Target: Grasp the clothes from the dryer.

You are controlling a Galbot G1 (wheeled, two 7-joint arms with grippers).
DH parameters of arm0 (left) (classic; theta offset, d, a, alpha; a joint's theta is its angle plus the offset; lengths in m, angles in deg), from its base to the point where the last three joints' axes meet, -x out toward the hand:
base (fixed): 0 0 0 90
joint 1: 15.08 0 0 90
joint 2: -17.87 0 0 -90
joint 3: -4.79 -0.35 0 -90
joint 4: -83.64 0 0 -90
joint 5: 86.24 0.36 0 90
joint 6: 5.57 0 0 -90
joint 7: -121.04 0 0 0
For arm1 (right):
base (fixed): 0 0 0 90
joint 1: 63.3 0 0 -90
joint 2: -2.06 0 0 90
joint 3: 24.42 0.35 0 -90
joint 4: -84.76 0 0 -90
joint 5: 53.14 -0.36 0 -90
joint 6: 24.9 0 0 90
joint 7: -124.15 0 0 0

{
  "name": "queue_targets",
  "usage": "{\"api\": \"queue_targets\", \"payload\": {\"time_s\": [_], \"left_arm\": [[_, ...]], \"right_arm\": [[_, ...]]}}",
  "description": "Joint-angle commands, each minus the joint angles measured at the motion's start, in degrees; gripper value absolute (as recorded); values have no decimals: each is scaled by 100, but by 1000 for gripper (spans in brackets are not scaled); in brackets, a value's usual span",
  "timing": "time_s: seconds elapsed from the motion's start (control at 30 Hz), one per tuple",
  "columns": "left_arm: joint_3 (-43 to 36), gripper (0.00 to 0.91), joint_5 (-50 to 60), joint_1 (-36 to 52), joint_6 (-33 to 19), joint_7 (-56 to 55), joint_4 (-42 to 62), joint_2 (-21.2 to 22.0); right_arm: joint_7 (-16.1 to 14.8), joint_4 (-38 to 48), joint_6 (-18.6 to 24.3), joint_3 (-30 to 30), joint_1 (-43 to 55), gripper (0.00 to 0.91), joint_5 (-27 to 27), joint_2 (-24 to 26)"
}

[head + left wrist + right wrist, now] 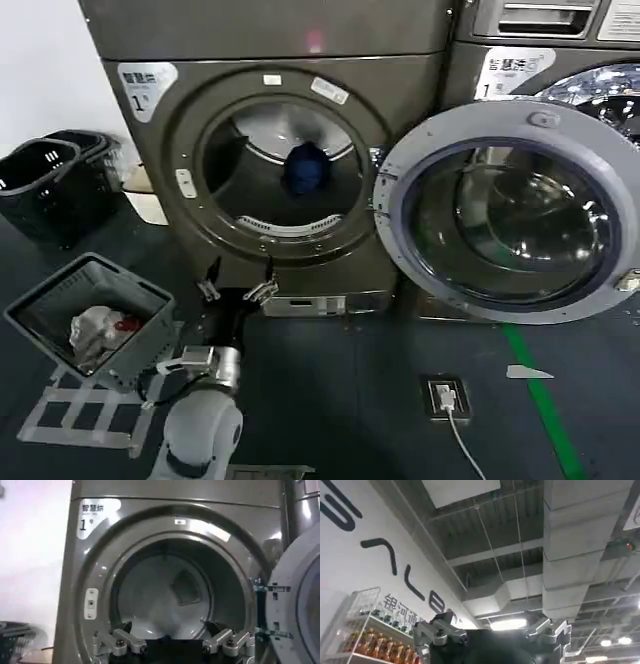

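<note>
Task barely begun: blue clothes [304, 168] lie deep in the dryer [290, 160] drum (door swung wide), left gripper [237, 291] below the porthole, jaws apart, empty.

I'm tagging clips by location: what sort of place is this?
Probably a self-service laundry: two numbered front-loading machines side by side, the dryer and its neighbour, with laundry baskets on the floor.
</note>
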Motion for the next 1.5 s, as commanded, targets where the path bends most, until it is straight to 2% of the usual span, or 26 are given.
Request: {"api": "queue_targets", "payload": {"time_s": [0.03,0.17,0.63,1.5], "left_arm": [[-1,907,2,-16,1,6,-5,-3],[6,907,6,-17,-9,23,-25,-8],[83,907,-25,33,-50,61,-31,-39],[101,907,-94,157,-16,88,-3,-13]], "right_arm": [[-33,-7,168,-10,11,907,-66,-1],[-141,29,472,-67,-1,907,-55,-44],[-105,-3,639,15,-154,907,-214,-68],[-105,18,626,112,-177,907,-227,-67]]}}
